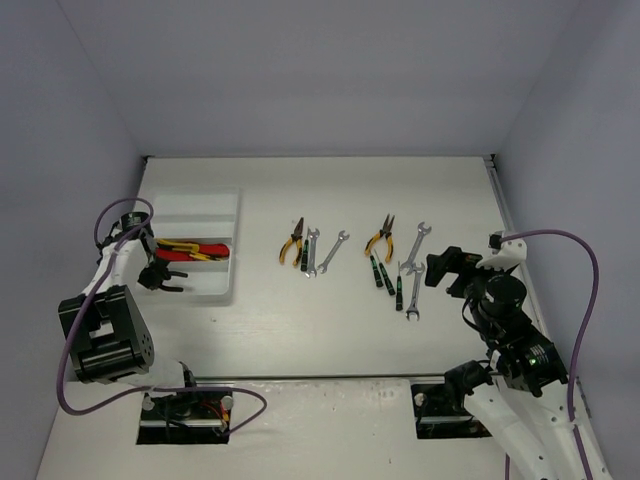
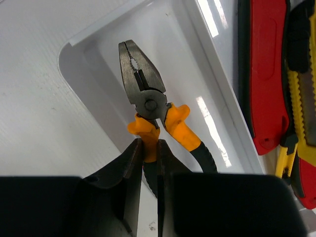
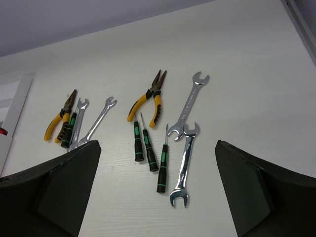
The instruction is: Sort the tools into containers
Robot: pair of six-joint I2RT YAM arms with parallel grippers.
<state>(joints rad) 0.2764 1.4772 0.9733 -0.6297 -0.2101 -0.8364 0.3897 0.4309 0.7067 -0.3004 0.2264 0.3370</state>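
Observation:
My left gripper (image 2: pixel 149 149) is shut on one orange handle of a pair of combination pliers (image 2: pixel 142 81). It holds them over the near compartment of the white organiser tray (image 2: pixel 79 44); I cannot tell whether they touch its floor. Red and yellow cutters (image 2: pixel 302 98) lie in the neighbouring compartment. In the top view this gripper (image 1: pixel 166 273) is at the tray's (image 1: pixel 200 205) near side. My right gripper (image 3: pixel 159 170) is open and empty above three black-green screwdrivers (image 3: pixel 148 145), two wrenches (image 3: pixel 183 165) and yellow-handled pliers (image 3: pixel 148 98).
A second group lies mid-table: orange-handled pliers (image 1: pixel 291 244), a screwdriver (image 1: pixel 305 252) and two wrenches (image 1: pixel 333 250). The right group (image 1: pixel 398 268) lies just left of my right gripper (image 1: pixel 441 271). Grey walls close the table's back and sides.

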